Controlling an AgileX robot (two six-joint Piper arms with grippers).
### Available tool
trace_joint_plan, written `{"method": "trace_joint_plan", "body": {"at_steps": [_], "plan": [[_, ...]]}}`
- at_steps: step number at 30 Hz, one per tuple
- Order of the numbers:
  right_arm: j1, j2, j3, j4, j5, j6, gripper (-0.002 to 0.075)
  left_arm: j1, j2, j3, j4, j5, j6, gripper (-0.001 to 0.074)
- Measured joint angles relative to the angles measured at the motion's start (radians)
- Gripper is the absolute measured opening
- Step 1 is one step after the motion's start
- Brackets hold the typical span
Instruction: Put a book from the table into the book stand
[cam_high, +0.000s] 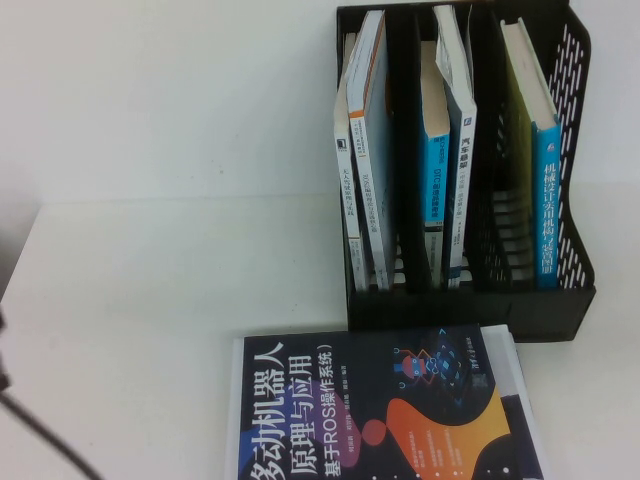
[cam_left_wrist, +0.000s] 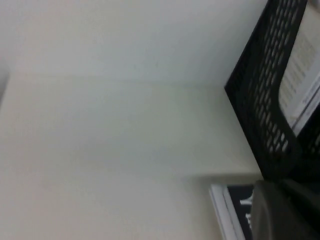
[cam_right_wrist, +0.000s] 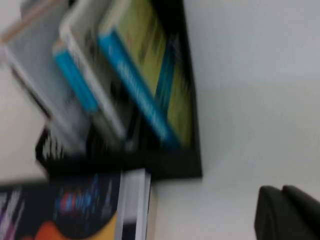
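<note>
Book: flat on table, nearest the camera, navy cover up, just in front of book stand; untouched.
Book stand: upright behind it, slots partly filled with leaning blue-spined books; widest free gap beside the rightmost one.
Left gripper: fully closed on nothing, raised, near the book's corner.
Right gripper: near the stand's right side; fully closed on nothing.
Risk: thin flat book slipping from a pinch; edge catching a divider or leaning book.
</note>
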Motion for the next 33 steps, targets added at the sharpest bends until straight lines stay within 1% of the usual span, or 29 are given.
{"method": "trace_joint_plan", "body": {"at_steps": [3,5,9,12,14,18,20,22,28,33], "plan": [[0.000,0.120,-0.041,0.062,0.100,-0.050,-0.0003,0.000,0.093,0.000,-0.064,0.063,-0.007,-0.0003],[0.000,0.198,-0.046,0.119,0.120,-0.120,-0.0003,0.000,0.156,0.000,-0.128,0.122,0.012,-0.0003],[0.000,0.349,-0.046,0.263,0.105,-0.303,-0.0003,0.000,0.302,0.000,-0.261,0.212,0.139,-0.0002],[0.007,0.461,-0.046,0.343,0.067,-0.365,-0.0002,0.000,0.387,0.000,-0.334,0.216,0.199,-0.0003],[0.036,0.550,-0.046,0.368,0.035,-0.393,0.0000,0.000,0.428,0.000,-0.377,0.193,0.241,-0.0003],[0.138,0.717,-0.046,0.378,-0.033,-0.391,0.0002,0.000,0.480,0.016,-0.481,0.087,0.331,-0.0002],[0.195,0.790,-0.046,0.358,-0.084,-0.356,0.0002,0.000,0.485,0.037,-0.520,0.057,0.370,-0.0003],[0.232,0.846,-0.046,0.326,-0.122,-0.316,0.0003,0.000,0.485,0.066,-0.546,0.049,0.386,-0.0003],[0.288,0.989,-0.049,0.288,-0.155,-0.275,0.0004,0.000,0.487,0.154,-0.570,0.049,0.428,-0.0003],[0.343,1.085,-0.049,0.283,-0.201,-0.268,0.0004,0.000,0.489,0.169,-0.595,0.041,0.486,-0.0003]]}}
